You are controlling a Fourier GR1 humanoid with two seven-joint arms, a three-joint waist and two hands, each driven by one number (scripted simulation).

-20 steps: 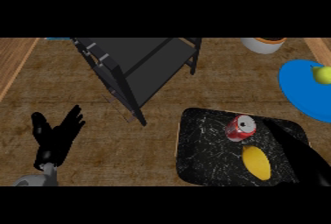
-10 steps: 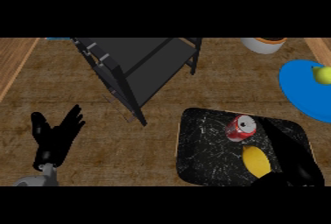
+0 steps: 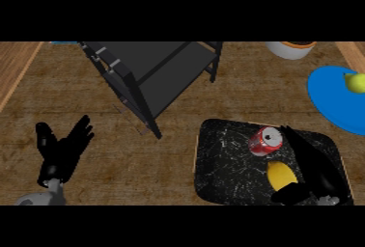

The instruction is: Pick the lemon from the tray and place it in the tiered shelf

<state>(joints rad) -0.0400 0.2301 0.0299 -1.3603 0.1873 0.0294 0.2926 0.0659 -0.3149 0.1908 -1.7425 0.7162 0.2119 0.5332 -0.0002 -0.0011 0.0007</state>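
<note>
1. Head view: the lemon (image 3: 280, 175) lies on the black tray (image 3: 224, 164), toward the tray's near right part, at the near right of the counter (image 3: 214, 103).
2. The right hand (image 3: 314, 166) is over the tray's right side. Its long fingers run along the lemon's right side and the thumb curls under the lemon's near end, so the fruit sits between them, not yet pinched.
3. A red can (image 3: 266, 142) stands upright on the tray just beyond the lemon, beside the hand's fingertips.
4. The tiered shelf (image 3: 153, 72) stands at the counter's far edge, left of centre, well apart from the tray.
5. The left hand (image 3: 63, 150) rests near the counter's near left edge, fingers straight and spread, holding nothing.
6. A blue plate (image 3: 333, 101) at the right edge carries a green fruit (image 3: 355, 82); a bowl (image 3: 292, 48) sits at the far edge.
</note>
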